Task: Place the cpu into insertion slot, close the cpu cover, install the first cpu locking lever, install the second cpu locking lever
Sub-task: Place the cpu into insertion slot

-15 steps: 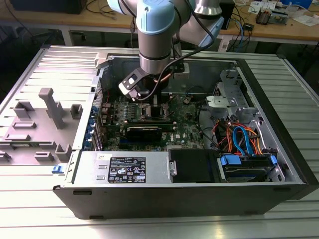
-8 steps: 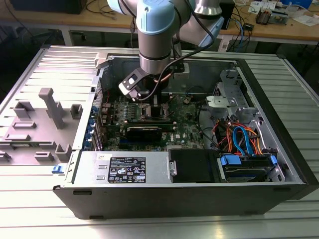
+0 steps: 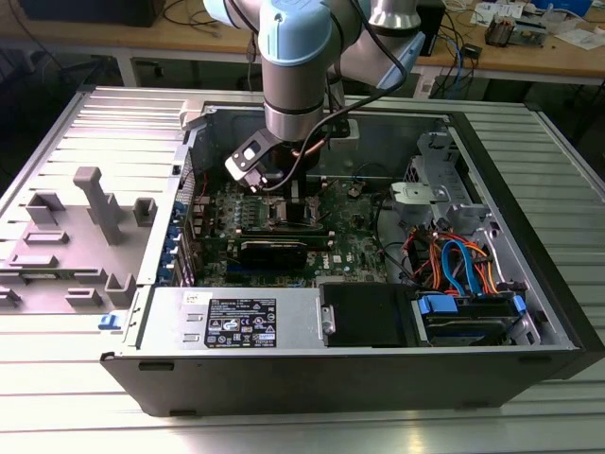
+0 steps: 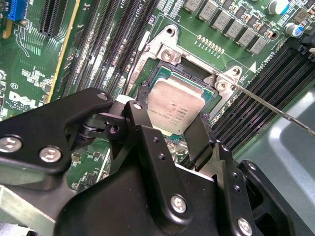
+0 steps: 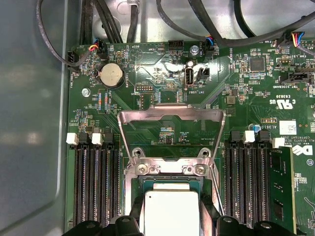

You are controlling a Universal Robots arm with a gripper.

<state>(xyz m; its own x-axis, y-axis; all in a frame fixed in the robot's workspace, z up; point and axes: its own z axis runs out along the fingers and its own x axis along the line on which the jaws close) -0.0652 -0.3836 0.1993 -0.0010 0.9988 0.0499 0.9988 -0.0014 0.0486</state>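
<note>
The cpu (image 4: 174,110), a flat square chip with a silver-grey top, sits in the socket (image 4: 165,51) on the green motherboard. My gripper (image 4: 172,117) is low over it, one black finger against each of two opposite edges of the chip. In the first wrist view the cpu (image 5: 170,211) lies between the same fingers (image 5: 133,223). Beyond it the cpu cover (image 5: 170,115), a silver frame with a square opening, stands swung back off the socket. A thin wire locking lever (image 4: 270,105) angles away from the socket corner. In the exterior view the arm reaches down into the open computer case (image 3: 529,312).
Black memory slots (image 5: 96,187) flank the socket on both sides. A long black card (image 3: 274,251) lies just in front of the gripper in the exterior view. The power supply (image 3: 255,322), drive cables (image 3: 454,265) and case walls hem in the board. A grey fixture plate (image 3: 85,218) lies outside, at the exterior view's left.
</note>
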